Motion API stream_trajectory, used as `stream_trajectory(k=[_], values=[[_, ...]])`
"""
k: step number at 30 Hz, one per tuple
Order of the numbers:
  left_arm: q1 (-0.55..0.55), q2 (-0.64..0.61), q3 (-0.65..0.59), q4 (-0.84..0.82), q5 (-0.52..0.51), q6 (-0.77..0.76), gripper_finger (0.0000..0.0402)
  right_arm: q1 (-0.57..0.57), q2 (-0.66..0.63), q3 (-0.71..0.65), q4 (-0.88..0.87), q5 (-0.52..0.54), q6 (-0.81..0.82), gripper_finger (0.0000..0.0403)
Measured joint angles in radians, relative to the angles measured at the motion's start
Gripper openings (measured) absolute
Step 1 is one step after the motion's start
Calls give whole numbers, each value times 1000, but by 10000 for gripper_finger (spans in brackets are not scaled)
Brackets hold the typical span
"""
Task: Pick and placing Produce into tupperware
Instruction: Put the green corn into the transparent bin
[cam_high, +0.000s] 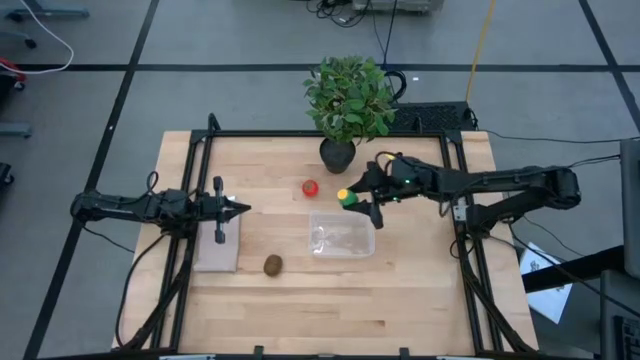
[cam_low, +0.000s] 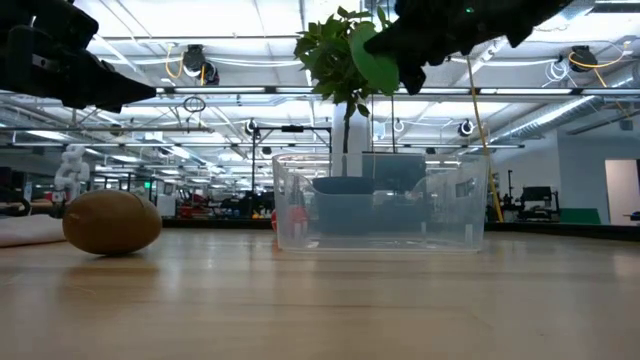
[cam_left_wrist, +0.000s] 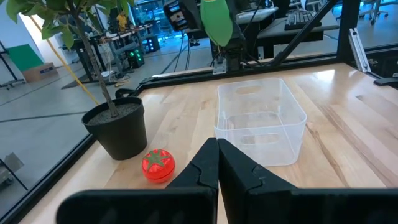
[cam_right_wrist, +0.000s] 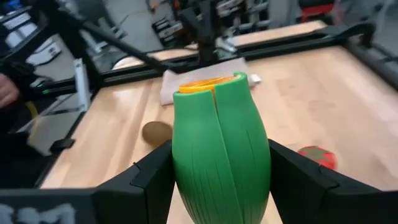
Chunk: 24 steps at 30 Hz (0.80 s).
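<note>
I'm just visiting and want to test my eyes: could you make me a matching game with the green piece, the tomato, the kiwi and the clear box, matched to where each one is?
Things:
1. green produce
2. red tomato
3. brown kiwi
4. tupperware

Places or states:
A. on the table beside the plant pot
B. empty, on the table
C. held in the right gripper, above the table
D. on the table beside the pale slab, near the shut left gripper

Pairs: 1-C, 2-A, 3-D, 4-B
</note>
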Motion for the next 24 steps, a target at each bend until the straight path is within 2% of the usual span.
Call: stream_trajectory(k=[14,24], values=[[0,0,0,-1,0,-4,3,5,205,183,-43,-41,5,208],[0,0,0,-2,0,-4,3,8,303,332,-247,-40,-83,208]])
